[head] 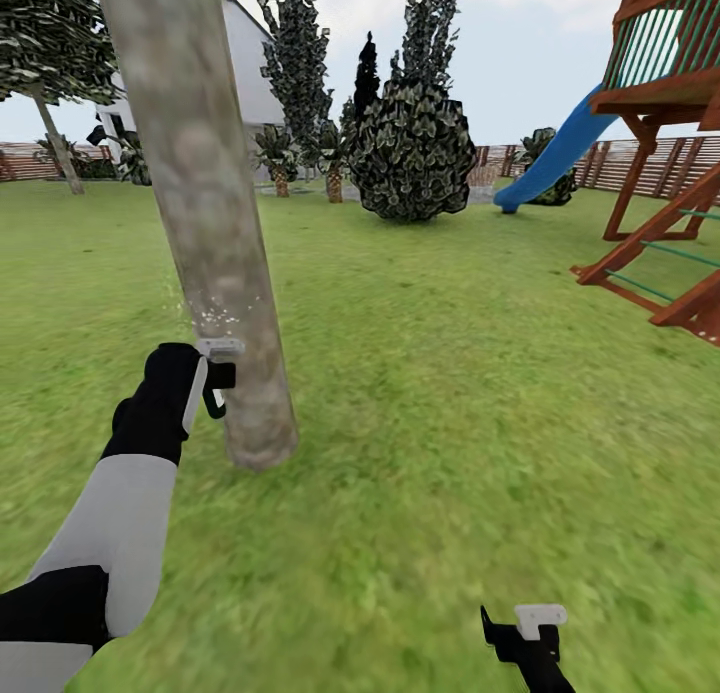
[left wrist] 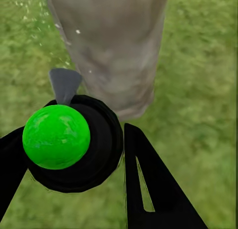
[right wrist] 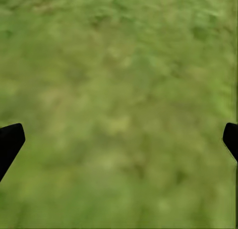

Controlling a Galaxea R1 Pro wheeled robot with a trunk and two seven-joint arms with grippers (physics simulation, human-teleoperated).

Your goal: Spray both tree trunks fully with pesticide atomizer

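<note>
Pesticide atomizer, a black round body with a glossy green ball top and a grey fan-shaped nozzle (left wrist: 67, 144), clamped between the two black fingers of the left gripper (left wrist: 74, 154), nozzle aimed ahead at the thick pale grey-beige mottled tree trunk (head: 205, 213). Trunk directly in front of the left gripper (head: 215, 373), very near, close to its base; contact not confirmable from the head view. Fine pale droplets noted in the air and on the bark just above the nozzle, so spraying judged to be in progress on the lower trunk. Right gripper (head: 525, 638) low and well apart to the right, fingers spread wide with nothing between, over blurry green grass lawn (right wrist: 119, 110). Risks: spray landing on one low patch only, leaving the upper and far sides of the trunk uncovered unless the arm is raised and moved around; nozzle or fingers fouling the bark through proximity, possibly twisting the atomizer in the grasp; coverage wasted on grass if aim drifts off the trunk edge. Further out beyond the trunk: dark-leaved rounded bush (head: 412, 153), white house (head: 250, 73), brown slat fence (head: 620, 158), red-brown wooden play frame with blue slide (head: 555, 158). Second tree for treatment not positively identified.
</note>
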